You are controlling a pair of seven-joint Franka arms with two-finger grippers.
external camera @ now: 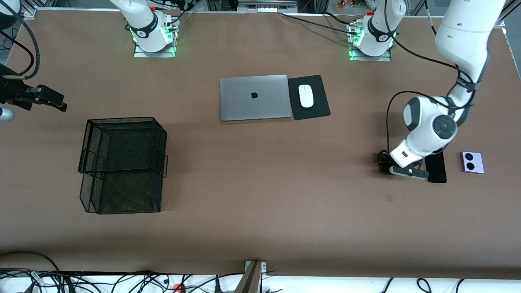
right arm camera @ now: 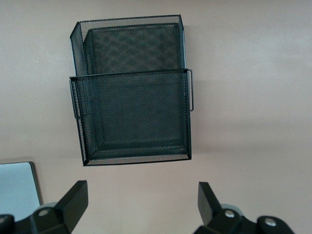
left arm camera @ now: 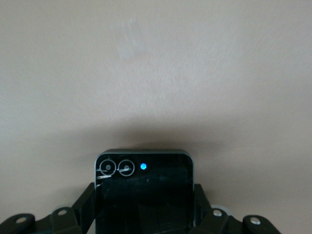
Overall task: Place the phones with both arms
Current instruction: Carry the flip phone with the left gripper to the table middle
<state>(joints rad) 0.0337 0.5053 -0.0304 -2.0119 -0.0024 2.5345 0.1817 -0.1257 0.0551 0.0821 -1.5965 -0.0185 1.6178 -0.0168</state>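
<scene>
- Left pincer [left arm camera: 145, 214] is clamped on the black flip phone [left arm camera: 145, 187], low on the worktop [external camera: 260, 228], well apart from the mesh basket [external camera: 122, 162]
- Right pincer [right arm camera: 141, 204] waits wide open, empty, over the basket
- Basket holds nothing; slab phone [external camera: 436, 171] and lavender phone [external camera: 472, 162] remain unplaced

- Front view: high above the brown worktop [external camera: 260, 228], facing both arm bases.
- Left wrist view: close over the square black flip phone [left arm camera: 145, 190].
- Right wrist view: higher above the black wire-mesh basket [right arm camera: 131, 87], which the front view [external camera: 122, 162] shares.

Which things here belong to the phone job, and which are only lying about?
Job:
- flip phone, in shut left end effector
- slab phone
- lavender phone
- open right end effector, waiting
- mesh basket, probably

Lying about:
- laptop
- mouse
- mouse pad
</scene>
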